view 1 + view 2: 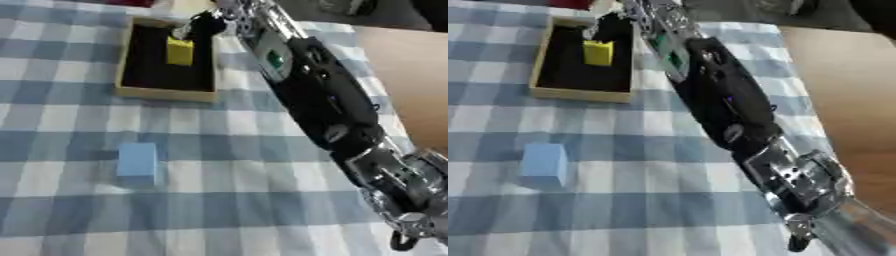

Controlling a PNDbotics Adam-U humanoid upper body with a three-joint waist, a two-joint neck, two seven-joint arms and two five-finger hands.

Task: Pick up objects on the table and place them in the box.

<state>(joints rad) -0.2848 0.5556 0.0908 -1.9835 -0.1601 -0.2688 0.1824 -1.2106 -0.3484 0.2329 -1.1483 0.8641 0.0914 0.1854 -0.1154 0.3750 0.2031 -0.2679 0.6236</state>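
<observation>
Right hand at the box with a yellow block

The fingers [203, 25] of the right hand [208, 22] seem to pinch the top of the yellow block [180, 51] (hard to be sure), which is inside the box [166, 93]. Nearer than the box, a blue block [137, 161] sits alone on the checked worktop [236, 200].

Black right arm [319, 97] with silver joints and a small green marking [276, 60].

Yellow block [180, 51] seemingly upright inside black-lined box [166, 93]; pale blue block [136, 161] on cloth.
</observation>
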